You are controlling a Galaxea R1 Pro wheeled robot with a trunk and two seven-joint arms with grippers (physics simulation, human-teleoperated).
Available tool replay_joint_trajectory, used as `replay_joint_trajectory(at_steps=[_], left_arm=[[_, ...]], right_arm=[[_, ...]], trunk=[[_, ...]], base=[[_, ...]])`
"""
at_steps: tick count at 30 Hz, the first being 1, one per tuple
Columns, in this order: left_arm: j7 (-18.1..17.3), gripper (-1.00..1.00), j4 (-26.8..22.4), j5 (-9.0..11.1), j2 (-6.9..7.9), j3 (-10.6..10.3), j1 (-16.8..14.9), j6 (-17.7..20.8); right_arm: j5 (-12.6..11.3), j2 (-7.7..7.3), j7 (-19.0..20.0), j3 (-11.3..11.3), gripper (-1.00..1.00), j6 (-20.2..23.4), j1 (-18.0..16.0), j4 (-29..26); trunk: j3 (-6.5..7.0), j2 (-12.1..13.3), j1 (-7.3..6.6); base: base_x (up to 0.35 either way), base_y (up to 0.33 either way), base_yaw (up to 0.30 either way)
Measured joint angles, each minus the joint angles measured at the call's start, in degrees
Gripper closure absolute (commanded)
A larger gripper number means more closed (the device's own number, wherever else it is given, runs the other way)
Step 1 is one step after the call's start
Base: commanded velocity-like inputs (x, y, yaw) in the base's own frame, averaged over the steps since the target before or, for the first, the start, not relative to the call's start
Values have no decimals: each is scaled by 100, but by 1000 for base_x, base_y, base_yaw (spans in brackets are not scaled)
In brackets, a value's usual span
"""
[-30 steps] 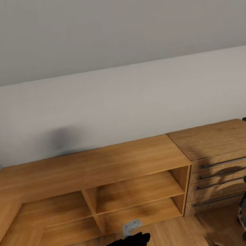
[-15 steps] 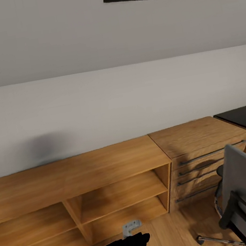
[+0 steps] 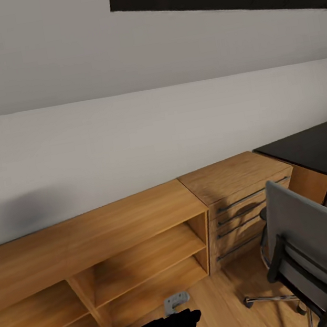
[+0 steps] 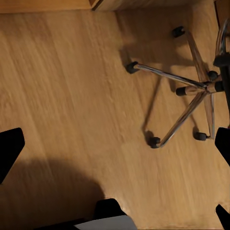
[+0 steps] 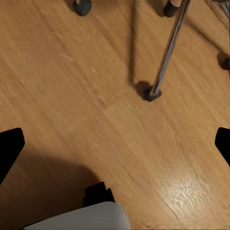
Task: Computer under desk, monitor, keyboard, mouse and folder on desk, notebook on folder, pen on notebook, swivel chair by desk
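Head view: a long wooden shelf unit (image 3: 93, 250) runs along the white wall, its open compartments bare; beside it stands a wooden drawer chest (image 3: 238, 193). Next along, the black surface of the desk (image 3: 315, 146) shows its corner. The swivel chair (image 3: 310, 245) stands on the wooden floor (image 4: 72, 96) before the chest, back toward the camera. Both wrist views show jaws spread wide, holding nothing.

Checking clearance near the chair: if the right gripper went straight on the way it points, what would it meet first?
Most likely bare wooden floor; the right gripper points down at it. The chair's chrome leg lies off to one side.
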Motion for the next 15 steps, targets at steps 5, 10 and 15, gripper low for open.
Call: replay_joint_trajectory(at_steps=[5,10,15], left_arm=[[0,-100,-2,-8,-2,-6,2,0],[-2,-100,-8,-14,-2,-16,4,3],[-2,-100,-8,-15,-3,-19,3,2]], right_arm=[[-5,0,16,0,-100,14,0,0],[1,0,26,2,-100,11,0,-2],[4,1,22,1,-100,9,0,-2]], trunk=[[0,0,-1],[0,0,-1],[0,0,-1]], base=[[-84,263,-300],[-12,56,-300],[-3,14,-300]])
